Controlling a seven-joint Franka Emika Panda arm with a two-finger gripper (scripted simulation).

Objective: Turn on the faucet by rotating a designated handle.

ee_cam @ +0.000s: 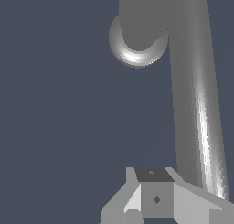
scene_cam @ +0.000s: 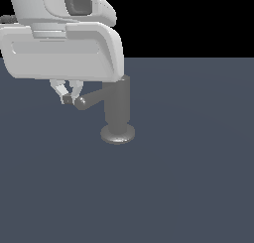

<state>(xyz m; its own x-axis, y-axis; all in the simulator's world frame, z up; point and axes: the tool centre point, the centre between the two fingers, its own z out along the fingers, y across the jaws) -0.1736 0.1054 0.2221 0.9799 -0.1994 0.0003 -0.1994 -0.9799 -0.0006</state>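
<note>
The faucet (scene_cam: 118, 100) is a dull-grey upright cylinder on a round flared base (scene_cam: 117, 134). In the wrist view I look down on its body (ee_cam: 141, 22). The handle (scene_cam: 92, 98) is a slim grey rod that juts from near the cylinder's top toward the exterior view's left and ends in a rounded tip. My gripper (scene_cam: 67, 99) hangs just beyond that tip, on its left side in the exterior view. Its fingers are shut with nothing between them. In the wrist view the handle (ee_cam: 196, 109) runs close alongside the gripper (ee_cam: 153, 186). I cannot tell whether they touch.
The faucet stands on a flat dark blue-grey floor (scene_cam: 188, 177). The arm's large white wrist housing (scene_cam: 64, 51) hangs over the gripper and hides the faucet's domed top in the exterior view.
</note>
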